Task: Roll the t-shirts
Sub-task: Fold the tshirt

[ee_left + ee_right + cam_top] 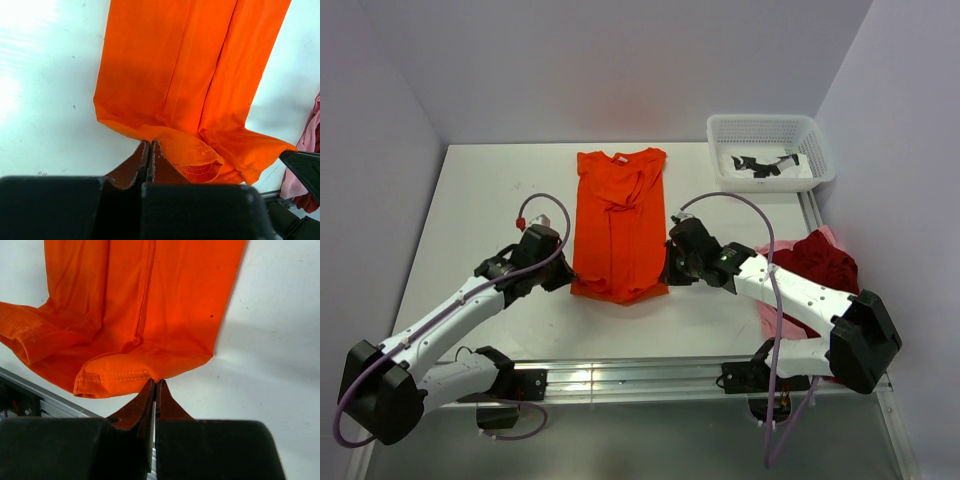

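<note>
We see the orange t-shirt (pixel 620 225) lying folded into a long strip at the middle of the table (pixel 490 190), collar far, hem near. The left gripper (pixel 570 280) sits at the hem's near left corner, its claw closed tight on the fabric edge, which curls up over it. The right gripper (pixel 668 272) pinches the near right corner the same way. The dark red t-shirt (pixel 820 258) lies heaped on the pale pink t-shirt (pixel 767 318) at the right. A white basket (pixel 817 150) stands far right.
</note>
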`<state>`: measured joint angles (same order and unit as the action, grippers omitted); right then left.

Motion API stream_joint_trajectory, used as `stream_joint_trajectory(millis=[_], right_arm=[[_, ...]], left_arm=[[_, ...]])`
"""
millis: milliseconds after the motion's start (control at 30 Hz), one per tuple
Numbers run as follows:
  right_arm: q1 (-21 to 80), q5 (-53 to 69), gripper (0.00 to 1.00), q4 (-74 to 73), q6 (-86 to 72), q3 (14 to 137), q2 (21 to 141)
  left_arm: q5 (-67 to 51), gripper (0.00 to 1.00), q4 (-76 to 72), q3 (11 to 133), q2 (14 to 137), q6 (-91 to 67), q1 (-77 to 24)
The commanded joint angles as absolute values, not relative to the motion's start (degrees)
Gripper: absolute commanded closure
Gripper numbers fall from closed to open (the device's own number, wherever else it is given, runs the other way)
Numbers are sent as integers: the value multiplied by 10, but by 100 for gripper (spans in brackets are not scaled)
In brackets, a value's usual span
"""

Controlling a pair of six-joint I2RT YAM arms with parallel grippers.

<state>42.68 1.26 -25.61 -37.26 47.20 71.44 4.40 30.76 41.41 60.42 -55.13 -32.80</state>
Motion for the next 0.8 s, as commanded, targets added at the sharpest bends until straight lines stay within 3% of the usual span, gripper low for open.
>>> stream_joint_trajectory(millis=[0,767], right_arm=[[412,19,100,-265,-348,508,719],[363,27,100,-271,-308,553,769]], left_arm=[[47,100,290,448,614,-524,-320],[81,100,255,498,680,-472,-301]])
